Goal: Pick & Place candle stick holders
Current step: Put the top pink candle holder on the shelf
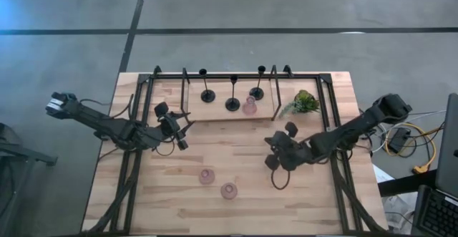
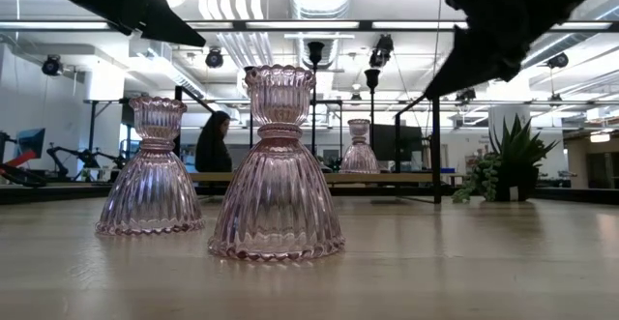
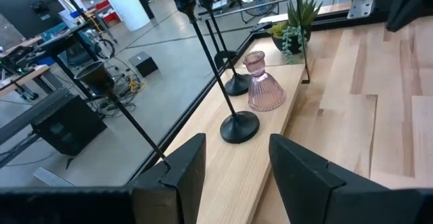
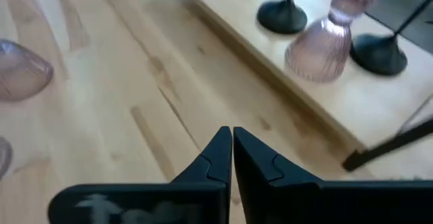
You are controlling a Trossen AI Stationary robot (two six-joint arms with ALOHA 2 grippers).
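Candle stick holders: three black stemmed ones [image 1: 232,94] and one pink holder [image 1: 249,107] sit on the raised shelf [image 1: 215,112] at the back of the table. Two pink ones, [image 1: 207,176] and [image 1: 228,190], stand on the bare tabletop well in front of that shelf, close together but apart.

Right gripper [image 4: 231,149] hangs in front of the shelf's right end, jaws fully closed on nothing. Left gripper [image 3: 233,166] hangs at the shelf's left end, jaws open, empty.

Risks as I see them:
- Right goes down closed and it just shoves a pink holder over; it has to open first.
- The two front holders stand close, so a finger could clip the neighbour.
- The shelf is crowded and the black stems are thin; a swing in could topple one.
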